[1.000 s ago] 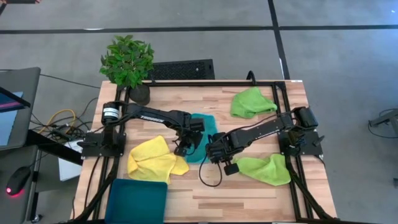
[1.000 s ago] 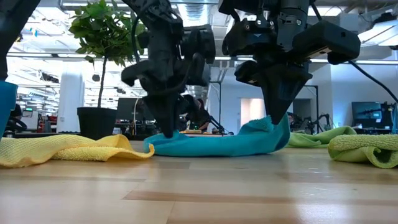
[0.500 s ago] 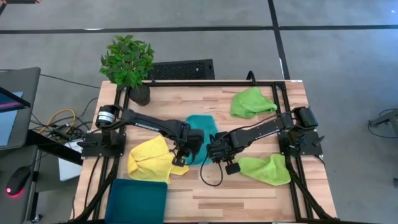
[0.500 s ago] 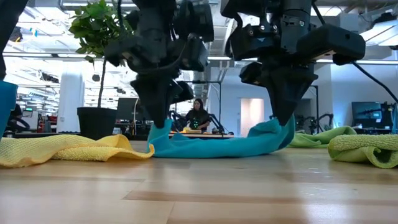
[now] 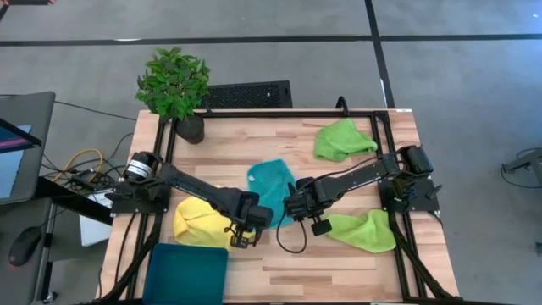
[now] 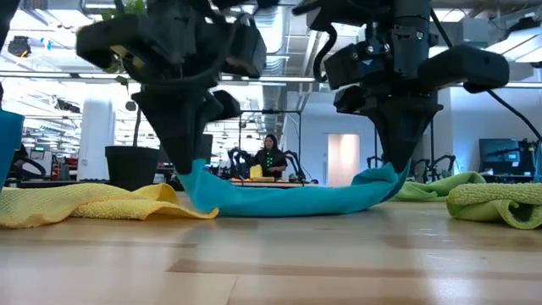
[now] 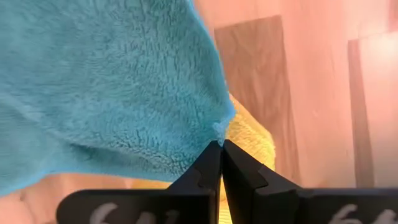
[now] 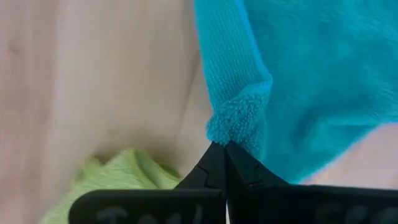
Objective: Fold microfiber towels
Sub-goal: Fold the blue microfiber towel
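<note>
The teal towel lies at the table's middle, its far part on the wood; in the low view it sags between my two grippers. My left gripper is shut on its near left corner, beside the yellow towel. My right gripper is shut on its near right corner. One lime green towel lies crumpled at the far right, the other at the near right. My left gripper pinches the teal towel's near left corner between its two shut fingers, coming from above and pointing down. The corner is raised a little off the table; the towel slopes down from it to the wood. My right gripper pinches the teal towel's near right corner, a small folded-over bunch of the edge, between its two shut fingers, from above and pointing down. That corner is raised a little; the near edge hangs slack between the two grippers.
A dark teal rigid tray lies at the near left corner. A potted plant stands at the far left. Bare wood shows along the near edge and at the far middle.
My left gripper has gone toward the table's near edge and a little left, keeping the teal corner. My right gripper has shifted slightly to the right. The towel's near edge has been drawn out between them, while its far part has stayed on the table.
</note>
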Tool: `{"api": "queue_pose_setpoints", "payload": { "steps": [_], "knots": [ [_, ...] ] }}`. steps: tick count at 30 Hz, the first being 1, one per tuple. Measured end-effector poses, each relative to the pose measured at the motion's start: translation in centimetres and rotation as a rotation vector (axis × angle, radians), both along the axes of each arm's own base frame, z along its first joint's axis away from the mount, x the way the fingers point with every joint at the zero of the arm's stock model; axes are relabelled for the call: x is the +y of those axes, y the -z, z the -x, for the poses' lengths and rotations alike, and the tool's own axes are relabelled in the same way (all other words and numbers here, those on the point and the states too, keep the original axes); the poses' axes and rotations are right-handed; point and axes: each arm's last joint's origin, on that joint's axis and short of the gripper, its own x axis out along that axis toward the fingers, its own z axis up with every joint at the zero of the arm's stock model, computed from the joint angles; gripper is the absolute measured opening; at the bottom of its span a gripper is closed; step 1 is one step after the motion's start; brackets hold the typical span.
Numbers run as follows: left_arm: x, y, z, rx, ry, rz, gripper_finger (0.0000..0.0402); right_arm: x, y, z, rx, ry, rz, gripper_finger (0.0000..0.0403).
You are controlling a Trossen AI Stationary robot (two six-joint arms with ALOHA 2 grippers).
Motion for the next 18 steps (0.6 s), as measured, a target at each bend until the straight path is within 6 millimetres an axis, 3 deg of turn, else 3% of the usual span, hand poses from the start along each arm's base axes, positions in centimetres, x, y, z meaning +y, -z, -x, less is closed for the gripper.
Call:
{"api": "queue_pose_setpoints", "payload": {
  "steps": [6, 12, 18],
  "knots": [
    [0.5, -3.6, 1.3, -0.112, -0.133, -0.116, 0.0, -0.5, -1.8, 0.7, -0.046, 0.004, 0.084, 0.0006],
    [2.4, -7.9, 2.9, -0.295, -0.298, -0.236, 0.0, -1.3, -5.6, 1.9, -0.207, 0.028, 0.159, 0.0005],
    [4.6, -11.3, 4.5, -0.462, -0.465, -0.419, 0.0, -4.1, -9.2, 3.0, -0.377, 0.147, 0.345, 0.0005]
  ]
}}
